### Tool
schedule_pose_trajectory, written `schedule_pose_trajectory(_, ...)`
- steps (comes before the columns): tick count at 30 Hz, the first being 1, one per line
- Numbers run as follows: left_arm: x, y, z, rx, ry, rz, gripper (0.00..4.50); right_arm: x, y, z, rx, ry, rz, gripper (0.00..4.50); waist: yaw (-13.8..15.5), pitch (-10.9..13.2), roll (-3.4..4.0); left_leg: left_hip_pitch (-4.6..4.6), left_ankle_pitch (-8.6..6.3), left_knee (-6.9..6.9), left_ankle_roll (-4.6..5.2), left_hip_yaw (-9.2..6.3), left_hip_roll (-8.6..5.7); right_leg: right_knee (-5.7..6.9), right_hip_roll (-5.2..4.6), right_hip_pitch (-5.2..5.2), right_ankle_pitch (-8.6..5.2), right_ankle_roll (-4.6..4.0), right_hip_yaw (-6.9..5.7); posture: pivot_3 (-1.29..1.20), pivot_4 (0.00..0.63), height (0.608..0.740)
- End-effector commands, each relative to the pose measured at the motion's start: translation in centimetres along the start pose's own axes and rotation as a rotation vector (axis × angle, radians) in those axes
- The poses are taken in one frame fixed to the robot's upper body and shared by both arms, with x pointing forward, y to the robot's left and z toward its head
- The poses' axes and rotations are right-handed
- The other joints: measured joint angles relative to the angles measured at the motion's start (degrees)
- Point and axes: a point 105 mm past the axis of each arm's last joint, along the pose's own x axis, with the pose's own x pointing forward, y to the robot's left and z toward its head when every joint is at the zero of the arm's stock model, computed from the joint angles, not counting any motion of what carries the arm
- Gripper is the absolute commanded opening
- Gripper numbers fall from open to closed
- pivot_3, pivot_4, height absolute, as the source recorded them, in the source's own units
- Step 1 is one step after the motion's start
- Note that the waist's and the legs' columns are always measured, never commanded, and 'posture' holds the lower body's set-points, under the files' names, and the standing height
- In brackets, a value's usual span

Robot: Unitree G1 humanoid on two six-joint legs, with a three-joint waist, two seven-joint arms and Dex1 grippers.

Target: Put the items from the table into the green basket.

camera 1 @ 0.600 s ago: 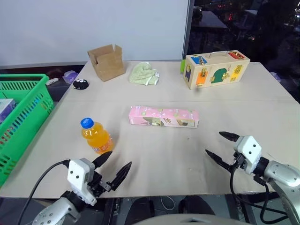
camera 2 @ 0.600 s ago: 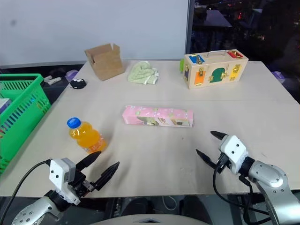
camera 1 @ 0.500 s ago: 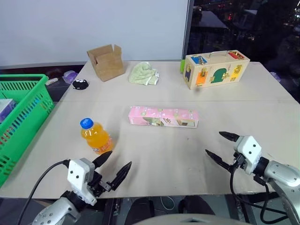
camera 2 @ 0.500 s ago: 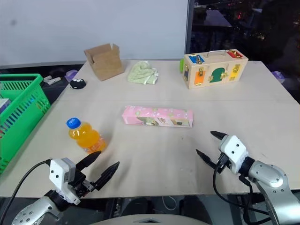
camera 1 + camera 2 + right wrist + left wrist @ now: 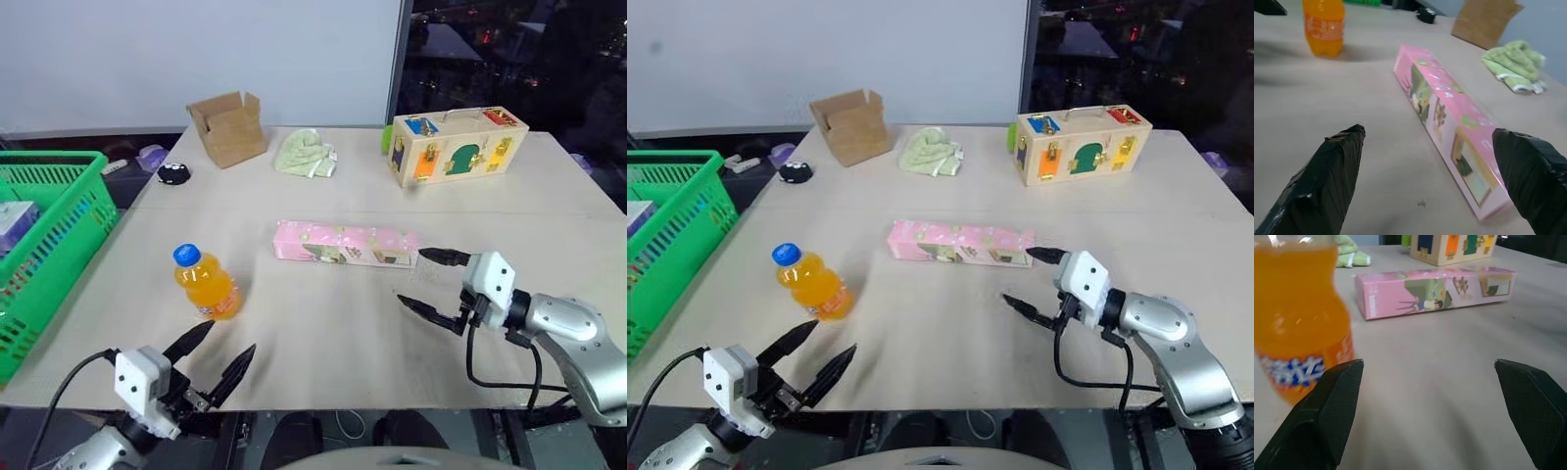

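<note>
Orange drink bottle, near the worktop's front-left corner: blue-and-white brand lettering on its label, too blurred to read. Pink carton, mid-worktop: printed pictures, no lettering legible. No other readable text, numbers or signs.

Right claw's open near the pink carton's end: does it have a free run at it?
Probably yes. The right claw is open beside the pink carton's near end, with bare table between and nothing blocking.
</note>
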Motion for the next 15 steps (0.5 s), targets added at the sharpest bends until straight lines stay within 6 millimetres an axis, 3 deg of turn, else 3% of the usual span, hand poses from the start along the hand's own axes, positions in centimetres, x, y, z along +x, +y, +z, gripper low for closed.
schedule_pose_trajectory(1, -0.8, -1.6, 0.7, 0.040, -0.044, -0.125, 4.50, 1.2, -1.1, 0.1, -0.023, 0.067, 0.032, 4.44, 0.04, 0.00, -0.01, 0.00, 0.00, 0.00, 0.00, 0.00, 0.00, 0.00, -0.03, 0.00, 0.00, 0.00, 0.00, 0.09, 0.000, 0.740)
schedule_pose_trajectory(6, -1.1, -3.4, 3.0, 0.079, -0.084, -0.202, 4.50, 5.3, -4.7, 1.1, -0.039, 0.173, 0.101, 4.44, 0.06, 0.12, 0.12, -0.05, 0.00, -0.01, 0.00, 0.08, 0.01, 0.00, -0.19, -0.18, 0.11, -0.16, -0.10, 0.12, 0.000, 0.740)
schedule_pose_trajectory(12, -0.7, -6.1, 6.3, 0.095, -0.111, -0.229, 4.50, 7.7, -7.6, -0.1, -0.056, 0.321, 0.149, 4.44, 1.94, 0.06, 0.02, -0.23, 0.05, -0.06, 0.37, 0.12, -0.01, -0.04, -0.21, -0.27, 0.20, -0.34, -0.20, 0.16, 0.000, 0.740)
schedule_pose_trajectory(15, -0.1, -5.9, 7.3, 0.088, -0.124, -0.205, 4.50, 8.2, -8.2, -0.7, -0.054, 0.385, 0.201, 4.44, 2.96, 0.15, 0.17, -0.27, 0.01, -0.05, 0.52, 0.29, -0.02, -0.09, -0.17, -0.27, 0.20, -0.32, -0.13, 0.18, 0.000, 0.740)
